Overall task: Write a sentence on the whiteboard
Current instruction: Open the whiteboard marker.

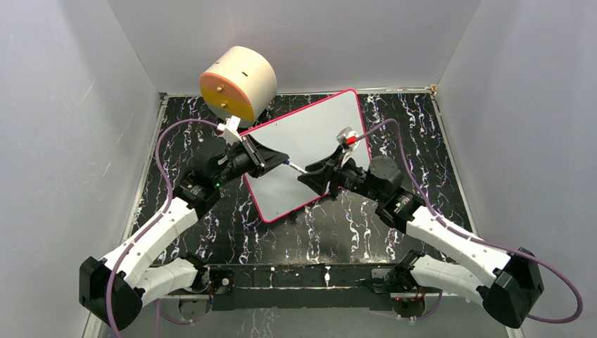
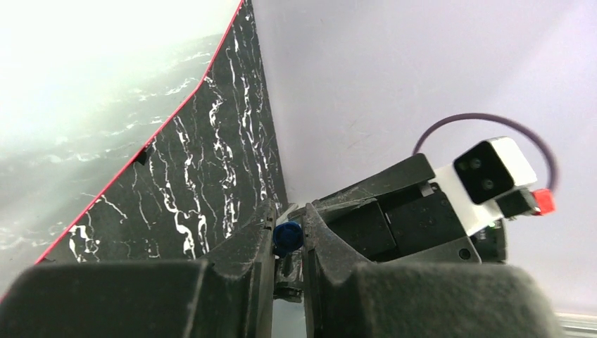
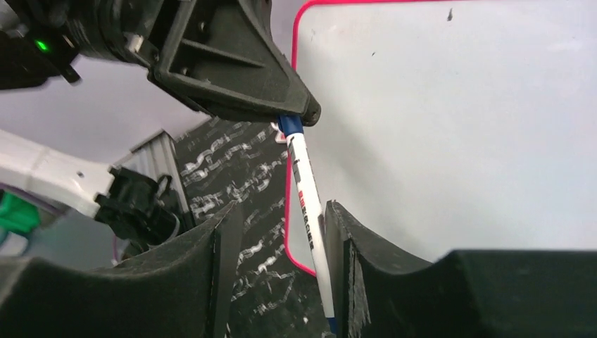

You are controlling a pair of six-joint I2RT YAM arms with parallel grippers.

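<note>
The whiteboard [image 1: 310, 134] [image 3: 457, 127] [image 2: 84, 70], pink-red edged, lies tilted on the mat between my arms. No sentence is in view on its white face. Above the board a white marker [image 1: 296, 167] [image 3: 306, 204] spans the gap between both grippers. My left gripper [image 1: 285, 160] [image 2: 287, 232] [image 3: 303, 113] is shut on the marker's blue end [image 2: 287, 238] [image 3: 290, 125]. My right gripper [image 1: 304, 176] [image 3: 283, 206] is open around the barrel. The barrel rests against one finger, and the other finger stands well apart from it.
A cream and yellow cylinder [image 1: 238, 83] stands at the back left, close to the board's far corner. The black marbled mat [image 1: 211, 232] covers the table. Grey walls [image 1: 70, 141] close in on both sides and at the back.
</note>
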